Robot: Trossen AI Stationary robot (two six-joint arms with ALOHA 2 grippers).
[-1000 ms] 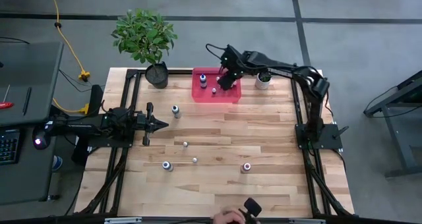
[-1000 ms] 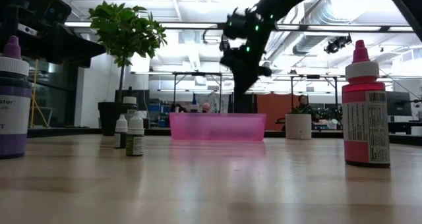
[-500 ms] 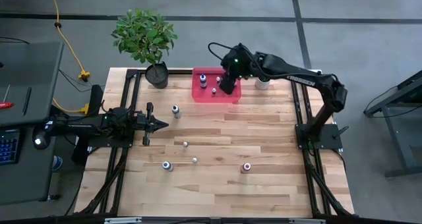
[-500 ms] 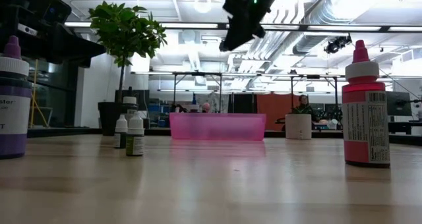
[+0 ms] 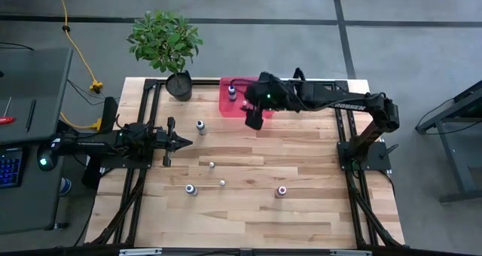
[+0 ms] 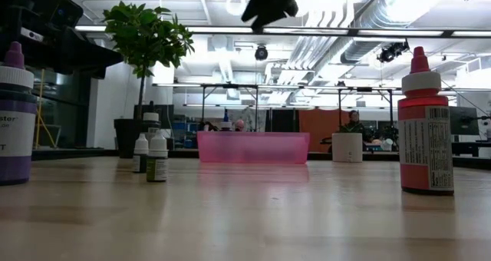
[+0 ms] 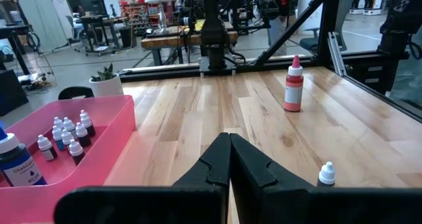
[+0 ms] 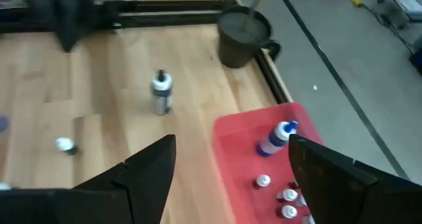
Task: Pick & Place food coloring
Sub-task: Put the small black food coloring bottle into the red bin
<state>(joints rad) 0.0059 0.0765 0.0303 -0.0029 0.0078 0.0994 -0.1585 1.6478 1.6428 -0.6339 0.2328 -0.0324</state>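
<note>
The food coloring bottles are split between the pink tray [image 5: 239,99] and the table. A blue bottle [image 8: 277,138] and several tiny whitish ones [image 7: 68,133] stand in the tray. On the wood stand a red bottle [image 6: 426,130], a purple one [image 6: 14,123], a grey-capped one [image 8: 160,92] and small ones [image 6: 157,157]. My right gripper [image 8: 231,178] hangs open and high above the tray's near edge [image 5: 254,114], with nothing between its fingers. My left gripper [image 7: 229,165] is shut and empty, and rests at the table's left [image 5: 181,141].
A potted plant [image 5: 167,45] stands at the far left corner, next to the tray. A small white pot [image 6: 347,147] sits to the tray's right. Black frame rails [image 5: 343,128] run along the table's sides. Bare wood lies between the scattered bottles.
My right gripper has risen from low over the pink tray to well above it. It has also come toward the table's near edge, and now stands over the tray's near rim. A person's hand at the near edge has gone out of view.
</note>
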